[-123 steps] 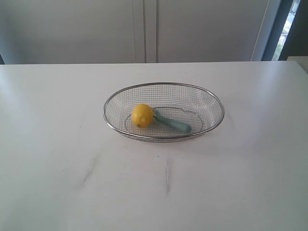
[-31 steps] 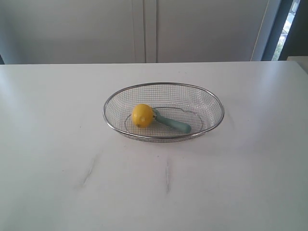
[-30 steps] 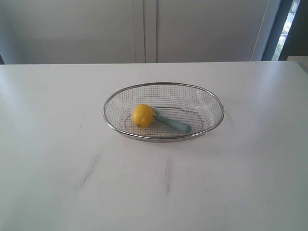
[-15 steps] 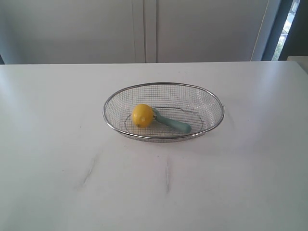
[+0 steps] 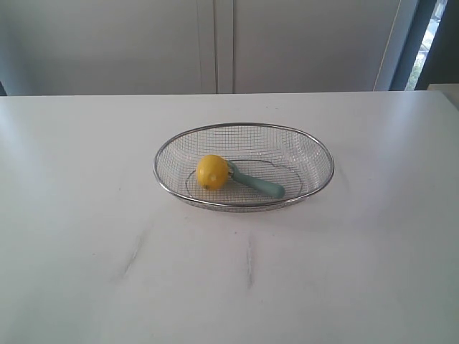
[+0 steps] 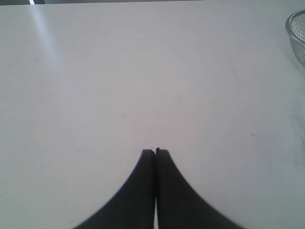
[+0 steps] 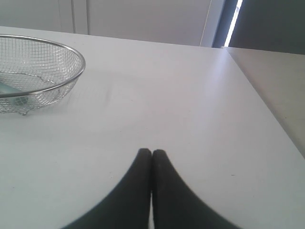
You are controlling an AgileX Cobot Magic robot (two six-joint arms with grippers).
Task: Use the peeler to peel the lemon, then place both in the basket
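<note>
we begin at the left of the exterior view, where the white table [image 5: 79,215] spreads across the frame. two faint grey streaks [image 5: 133,256] mark it in the lower middle. at the centre of the frame sits the basket [image 5: 247,140], a shallow oval of silver wire mesh with its long axis running left to right. the lemon [image 5: 212,172] rests inside it, in the left half, on the mesh floor near the front rim. the peeler [image 5: 259,185] lies in the basket too. its head is tucked against the right side of the lemon, touching it as far as we can tell. its teal handle runs down and to the right, ending near the right part of the front rim. pale cabinet doors [image 5: 215,43] fill the top of the frame behind the table, and a bright strip of window [image 5: 430,36] shows in the upper right corner.

in the left wrist view the left gripper [image 6: 155,151] hangs over the white table top. its two dark fingers are pressed together with only a hairline seam and nothing between them. a bit of the basket's rim shows at the edge of that view, well apart from the fingertips. in the right wrist view the right gripper [image 7: 151,152] is closed just as tightly on nothing. the basket is well apart from it, with a patch of teal handle visible through the mesh.
</note>
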